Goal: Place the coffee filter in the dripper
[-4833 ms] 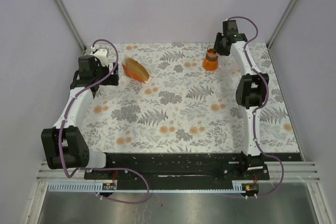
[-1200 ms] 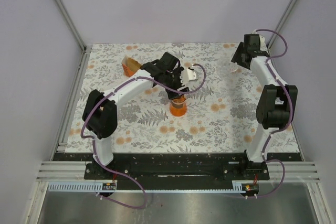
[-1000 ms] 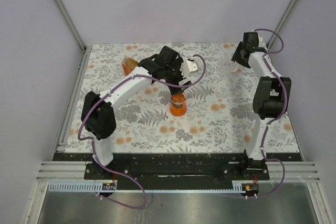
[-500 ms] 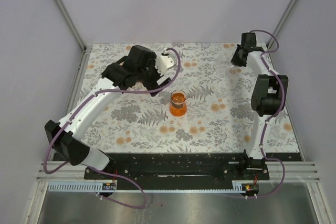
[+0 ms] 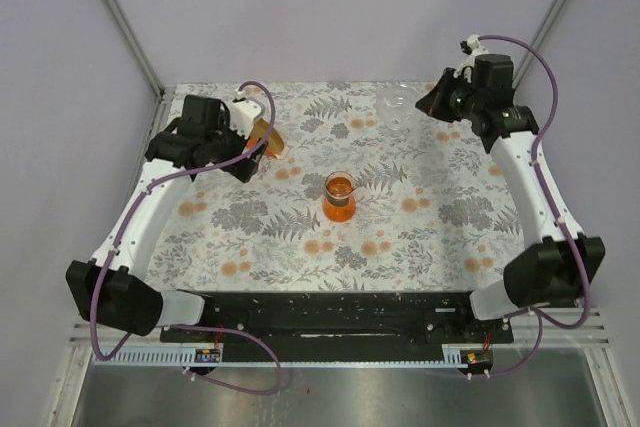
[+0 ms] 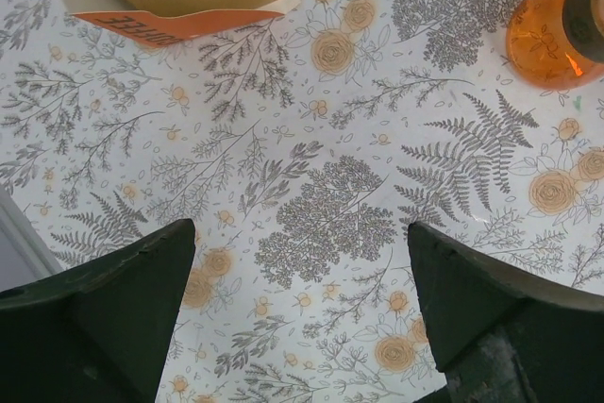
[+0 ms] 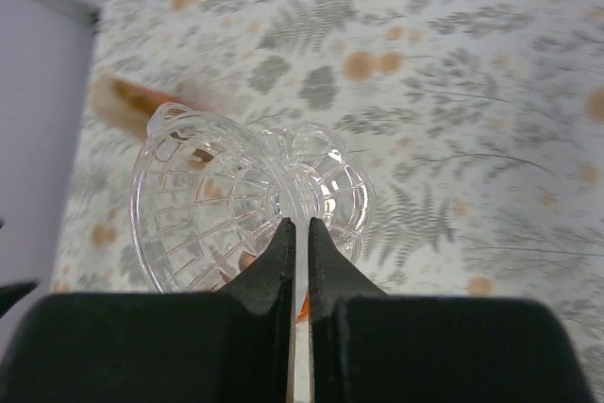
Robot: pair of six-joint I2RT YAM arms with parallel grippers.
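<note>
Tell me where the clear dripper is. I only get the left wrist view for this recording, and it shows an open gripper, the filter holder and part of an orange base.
Observer: The dripper is at the far side of the table, right of centre, at the tip of the right gripper.
Operator: Is it actually gripped?
Observer: Yes. The right wrist view shows that gripper shut on the rim of the dripper's wide mouth, with the cone tipped on its side.
Operator: Anything inside it?
Observer: Nothing. The glass is see-through and the cone is empty.
</note>
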